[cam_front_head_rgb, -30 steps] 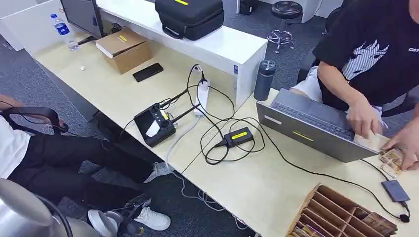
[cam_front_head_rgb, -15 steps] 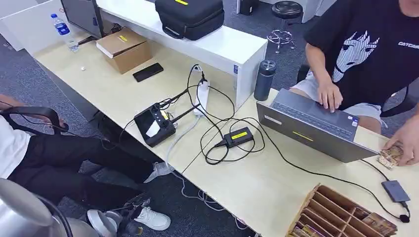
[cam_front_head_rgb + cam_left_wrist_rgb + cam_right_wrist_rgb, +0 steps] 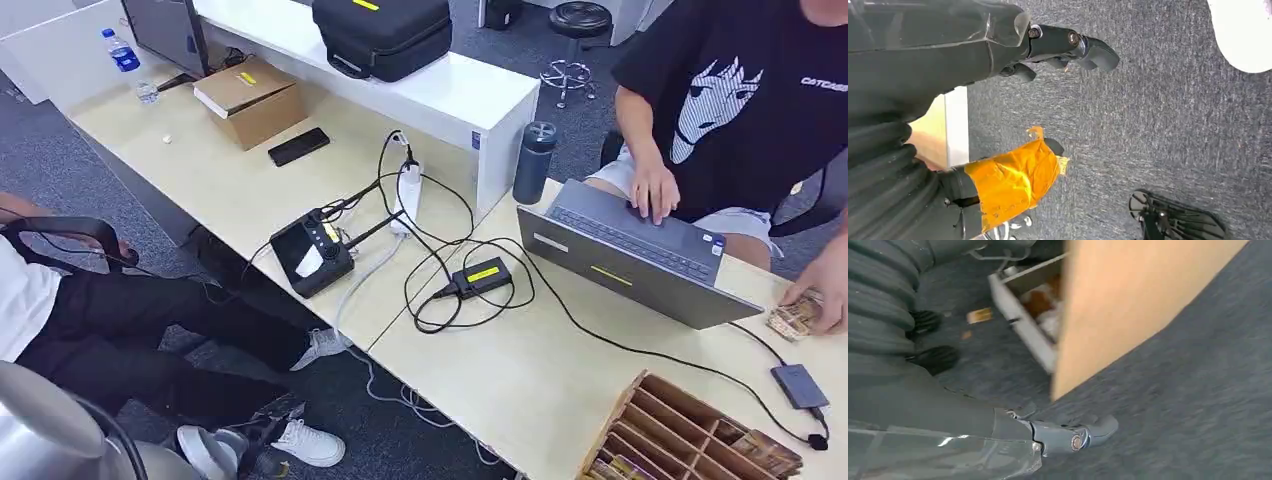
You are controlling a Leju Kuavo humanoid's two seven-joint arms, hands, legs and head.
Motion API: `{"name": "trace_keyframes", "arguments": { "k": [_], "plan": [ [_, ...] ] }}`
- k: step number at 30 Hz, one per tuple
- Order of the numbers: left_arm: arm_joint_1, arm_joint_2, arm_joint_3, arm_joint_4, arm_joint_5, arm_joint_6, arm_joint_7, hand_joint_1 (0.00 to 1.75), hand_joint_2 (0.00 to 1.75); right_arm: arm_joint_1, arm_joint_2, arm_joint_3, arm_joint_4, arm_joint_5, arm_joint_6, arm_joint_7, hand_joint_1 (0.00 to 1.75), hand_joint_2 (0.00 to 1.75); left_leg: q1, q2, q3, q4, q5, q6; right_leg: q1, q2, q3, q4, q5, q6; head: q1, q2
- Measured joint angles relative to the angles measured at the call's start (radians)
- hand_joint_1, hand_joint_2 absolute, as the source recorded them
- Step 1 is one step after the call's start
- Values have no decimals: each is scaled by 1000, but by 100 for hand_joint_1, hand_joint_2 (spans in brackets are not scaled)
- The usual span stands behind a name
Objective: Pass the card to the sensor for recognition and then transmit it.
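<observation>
With both the left hand (image 3: 1048, 95) and right hand (image 3: 1068, 437) hanging empty, fingers apart, the cards (image 3: 795, 318) under a person's hand (image 3: 825, 285) on the tabletop (image 3: 520, 385) risk a collision when reached for.

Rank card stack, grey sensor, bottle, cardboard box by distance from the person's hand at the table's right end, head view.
1. Card stack, touching the person's hand
2. Grey sensor, right front
3. Bottle, mid-table
4. Cardboard box, far left
</observation>
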Motion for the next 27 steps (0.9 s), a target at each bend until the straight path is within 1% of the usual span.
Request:
{"name": "trace_keyframes", "arguments": {
  "k": [2, 4, 8, 11, 13, 14, 16, 17, 18, 19, 20, 21, 22, 24, 25, 27],
  "plan": [
    [0, 0, 0, 0, -4, 0, 0, 0, 175, 15, 0, -2, 24, 36, -29, 21, 0, 175, 0, 1, 0, 0, 0, 0, 0, 0, 0, 0, 0, 0, 0, 0],
    [0, 0, 0, 0, -5, 0, 0, 0, 175, 25, 0, -2, 44, 61, -44, 38, 0, 175, 0, 1, 0, 0, 0, 0, 0, 0, 0, 0, 0, 0, 0, 0],
    [0, 2, 0, 0, -10, -7, 2, 0, 175, 36, 4, 3, 78, 140, -89, 104, 0, 175, 0, 1, 0, 0, 0, 0, 0, 0, 0, 0, 0, 0, 0, 0],
    [-1, 3, 0, 0, -11, -12, 9, 0, 175, 41, 8, 23, 95, 193, -129, 138, 0, 175, 0, 1, 0, 0, 0, 0, 0, 0, 0, 0, 0, 0, 0, 0],
    [-2, 3, 0, 0, -14, -19, 11, 0, 175, 44, 13, 56, 109, 261, -165, 178, 0, 175, 0, 1, 1, 0, 0, 0, 0, 0, 0, 0, 0, 0, 0, 0],
    [-3, 3, 0, 0, -16, -21, 11, 0, 175, 44, 14, 64, 112, 269, -168, 184, 0, 175, 0, 1, 1, 0, 0, 0, 0, 0, 0, 0, 0, 0, 0, 0],
    [-3, 3, 0, 0, -19, -30, 11, 0, 175, 45, 16, 91, 121, 329, -170, 233, 0, 175, 0, 1, 1, 0, 0, 0, 0, 1, 0, 0, 0, 0, 0, 0],
    [-3, 3, 0, 0, -24, -40, 9, 0, 175, 45, 16, 125, 128, 413, -145, 286, 0, 175, 0, 1, 1, 0, 0, 0, 0, 1, 0, 0, 0, 0, 0, 0],
    [-3, 4, -1, 0, -27, -44, 6, 0, 175, 47, 16, 162, 132, 470, -118, 321, 0, 175, 0, 1, 1, 0, 0, 0, 0, 1, 0, 0, 0, 0, 0, 0],
    [-3, 4, -1, 0, -29, -48, 3, 0, 175, 50, 16, 191, 136, 503, -99, 334, 0, 175, 0, 1, 1, 0, 0, 0, 0, 1, 0, 0, 0, 0, 0, 0],
    [-3, 4, -1, 0, -31, -52, -3, 0, 0, 53, 20, 229, 142, 541, -67, 346, 0, 175, 0, 1, 1, 0, 0, 0, 0, 1, 0, 0, 0, 0, 0, 0],
    [-3, 6, -2, 0, -33, -55, -10, 0, 0, 54, 23, 259, 147, 567, -41, 353, 0, 175, 0, 1, 1, 0, 0, 0, 0, 1, 0, 0, 0, 0, 0, 0],
    [-4, 8, -2, 1, -35, -56, -14, 0, 175, 56, 25, 284, 150, 580, -32, 355, 0, 175, 0, 1, 1, 0, 0, 0, 0, 1, 0, 0, 0, 0, 0, 0],
    [-4, 11, -2, 1, -37, -56, -23, 0, 175, 59, 26, 328, 154, 589, -44, 350, 0, 175, 0, 1, 1, 0, 0, 0, 0, 1, 0, 0, 0, 0, 0, 0],
    [-4, 11, -2, 1, -37, -52, -24, 0, 175, 61, 26, 340, 155, 588, -66, 345, 0, 175, 0, 1, 1, 0, 0, 0, 0, 1, 0, 0, 0, 0, 0, 0],
    [-4, 10, -2, 1, -37, -38, -20, 0, 175, 62, 26, 351, 156, 584, -135, 332, 0, 175, 0, 1, 1, 0, 0, 0, 0, 1, 0, 0, 0, 0, 0, 0]
  ]
}}
